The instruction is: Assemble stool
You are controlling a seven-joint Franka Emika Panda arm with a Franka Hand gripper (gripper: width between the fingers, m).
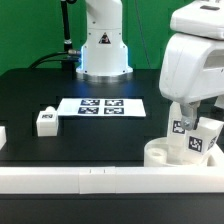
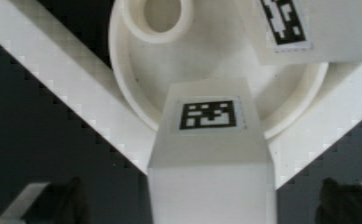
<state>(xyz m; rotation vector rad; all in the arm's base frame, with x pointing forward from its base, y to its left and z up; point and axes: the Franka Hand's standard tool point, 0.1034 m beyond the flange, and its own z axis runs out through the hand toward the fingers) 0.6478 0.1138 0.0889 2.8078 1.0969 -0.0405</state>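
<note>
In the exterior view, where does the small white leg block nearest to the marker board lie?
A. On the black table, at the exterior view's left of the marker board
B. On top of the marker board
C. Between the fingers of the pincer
A: the leg block rests on the black table beside the marker board, on the exterior view's left, away from the seat.

The marker board point(image 1: 100, 105) lies on the black table point(image 1: 40, 90), behind what seems a rail point(image 1: 100, 180).

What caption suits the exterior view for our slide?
Open gripper above the seat and its standing legs; a loose leg lies near the marker board.
</note>
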